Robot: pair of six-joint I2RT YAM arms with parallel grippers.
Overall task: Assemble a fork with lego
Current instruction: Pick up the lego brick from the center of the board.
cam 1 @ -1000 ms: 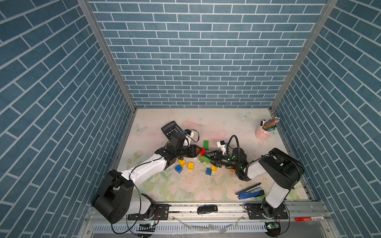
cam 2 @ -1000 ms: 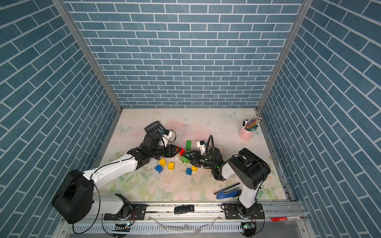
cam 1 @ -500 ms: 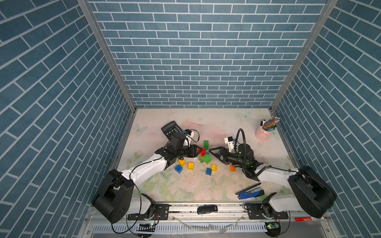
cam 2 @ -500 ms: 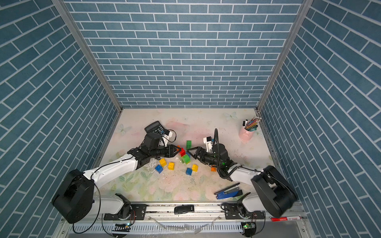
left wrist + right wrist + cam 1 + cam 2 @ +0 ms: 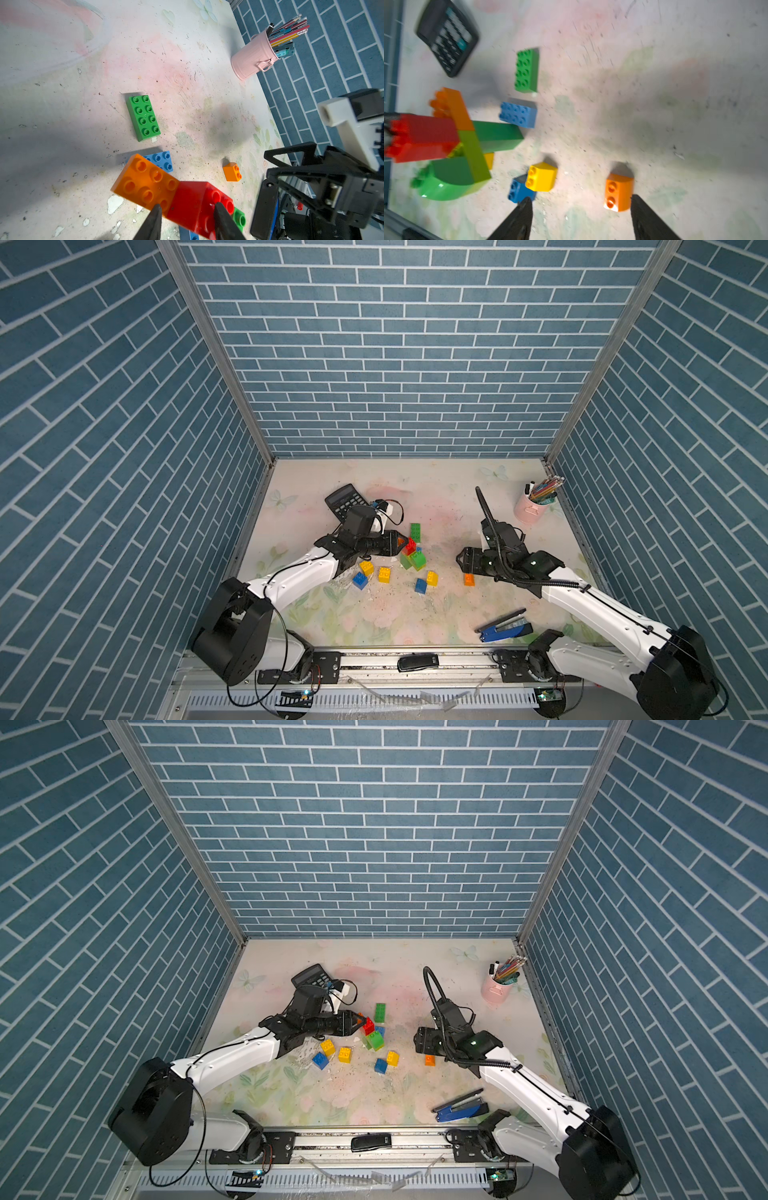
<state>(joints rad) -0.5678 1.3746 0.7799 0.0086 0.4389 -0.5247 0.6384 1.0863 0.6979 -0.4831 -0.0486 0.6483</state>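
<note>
While the left end effector (image 5: 187,207) pinches the red brick (image 5: 191,195), steadying the part-built fork (image 5: 498,135), the right end effector (image 5: 580,200) hovers spread beside a small orange brick (image 5: 618,192), probably next.

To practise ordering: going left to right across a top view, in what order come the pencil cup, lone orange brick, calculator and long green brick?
Calculator → long green brick → lone orange brick → pencil cup
</note>
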